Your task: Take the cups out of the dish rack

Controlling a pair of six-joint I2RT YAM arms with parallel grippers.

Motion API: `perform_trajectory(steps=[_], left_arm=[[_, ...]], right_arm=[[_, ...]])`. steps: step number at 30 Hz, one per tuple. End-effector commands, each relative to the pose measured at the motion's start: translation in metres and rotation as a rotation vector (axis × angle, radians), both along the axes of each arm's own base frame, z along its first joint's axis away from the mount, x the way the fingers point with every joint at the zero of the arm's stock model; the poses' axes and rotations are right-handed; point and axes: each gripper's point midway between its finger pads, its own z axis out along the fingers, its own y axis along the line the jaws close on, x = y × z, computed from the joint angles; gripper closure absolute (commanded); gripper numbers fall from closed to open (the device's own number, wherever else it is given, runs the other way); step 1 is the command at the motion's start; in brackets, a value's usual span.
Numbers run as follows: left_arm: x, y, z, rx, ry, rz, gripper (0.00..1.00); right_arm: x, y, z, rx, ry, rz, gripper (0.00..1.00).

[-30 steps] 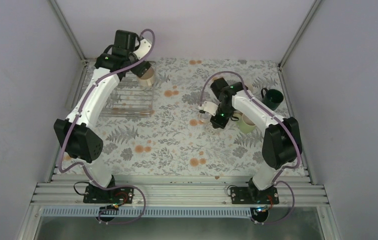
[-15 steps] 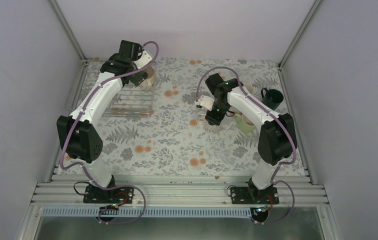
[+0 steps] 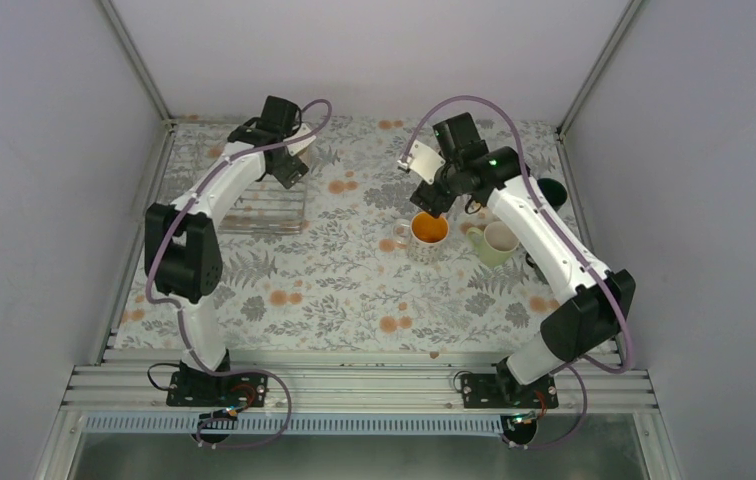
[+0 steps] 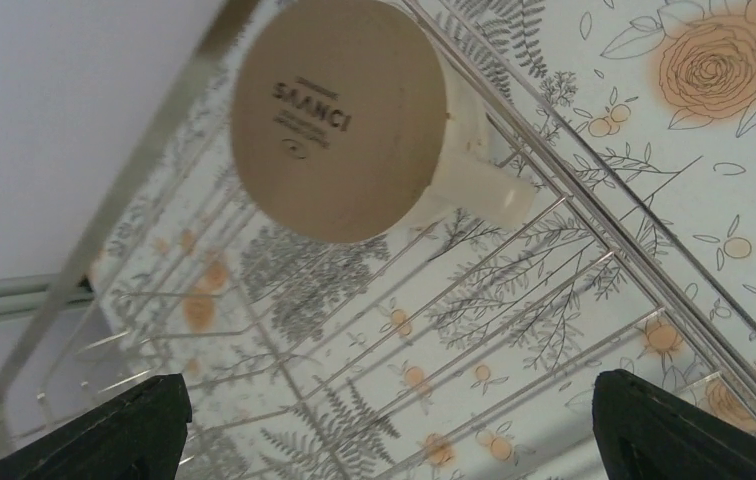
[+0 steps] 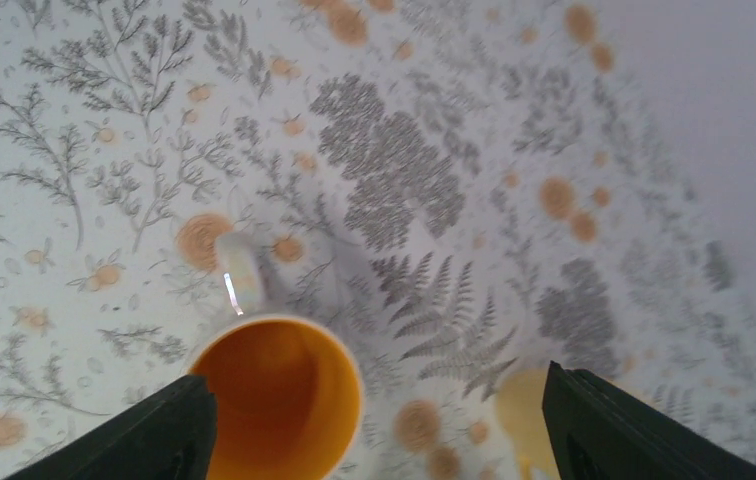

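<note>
The dish rack (image 3: 254, 205) lies at the far left, and its thin bars (image 4: 529, 150) fill the left wrist view. One cream-white cup (image 4: 339, 120) stands upside down on it. My left gripper (image 4: 394, 440) hovers open over the rack (image 3: 289, 168), short of that cup. A patterned cup with an orange inside (image 3: 429, 230) stands upright on the table. My right gripper (image 3: 430, 200) hangs open just above it, touching nothing (image 5: 384, 440). The pale green cup (image 3: 494, 243) sits to its right. The dark green cup (image 3: 552, 188) is partly hidden behind the right arm. A yellow cup (image 5: 524, 410) shows blurred.
The table wears a floral cloth (image 3: 334, 290). Grey walls with metal posts close in the left, far and right sides. A metal rail (image 3: 354, 385) carries both arm bases along the near edge.
My right gripper has opened, let go of the patterned cup on the table and risen toward the far side. The left gripper has sunk lower over the rack.
</note>
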Motion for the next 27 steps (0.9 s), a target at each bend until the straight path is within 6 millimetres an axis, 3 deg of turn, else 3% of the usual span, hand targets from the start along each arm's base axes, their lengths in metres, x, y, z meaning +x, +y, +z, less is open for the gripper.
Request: perform_trajectory(steps=[1, 7, 14, 23, 27], left_arm=[[0.014, -0.008, -0.014, -0.049, 0.017, 0.034, 0.0], [0.028, -0.015, -0.028, -0.077, 0.022, 0.053, 0.0], [0.042, -0.029, -0.035, -0.104, 0.031, 0.054, 0.0], [0.057, -0.016, -0.058, 0.014, 0.008, 0.104, 0.0], [0.056, -0.007, -0.056, 0.055, -0.012, 0.12, 0.0]], right_arm=[[0.016, 0.0, 0.036, 0.033, -0.146, -0.021, 0.13], [0.015, 0.0, 0.041, 0.053, -0.172, -0.024, 0.1], [0.013, 0.001, 0.029, 0.048, -0.158, -0.011, 0.1], [0.015, 0.003, 0.035, 0.059, -0.173, -0.001, 0.06], [0.013, 0.005, 0.032, 0.072, -0.161, 0.008, 0.06]])
